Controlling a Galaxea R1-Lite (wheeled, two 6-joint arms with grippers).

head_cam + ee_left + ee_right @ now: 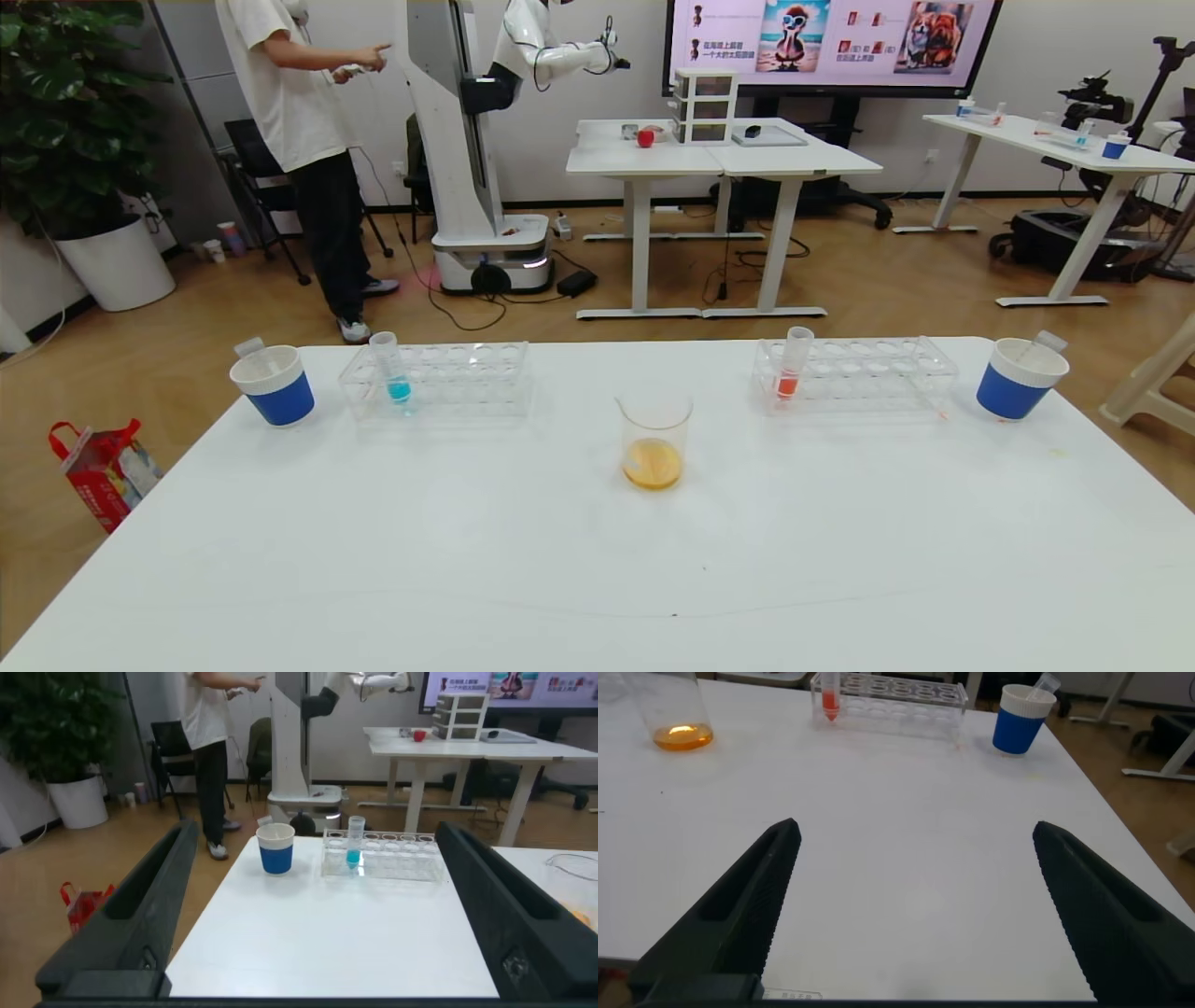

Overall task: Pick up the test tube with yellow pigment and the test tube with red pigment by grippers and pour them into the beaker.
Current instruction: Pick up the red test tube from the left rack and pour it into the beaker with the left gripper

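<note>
The beaker [653,439] stands mid-table with orange liquid in its bottom; it also shows in the right wrist view [680,714]. A tube with red liquid [792,366] stands upright in the right rack [859,375], and shows in the right wrist view [829,698]. No tube holding yellow liquid shows. Neither gripper is in the head view. My left gripper [318,829] is open and empty above the table's left part, short of the left rack. My right gripper [916,826] is open and empty above bare table, short of the right rack.
The left rack [439,378] holds a tube with blue liquid [397,371]. A blue-and-white cup [274,385] with a clear tube in it stands at far left, another such cup [1019,378] at far right. A person and other tables are beyond the table.
</note>
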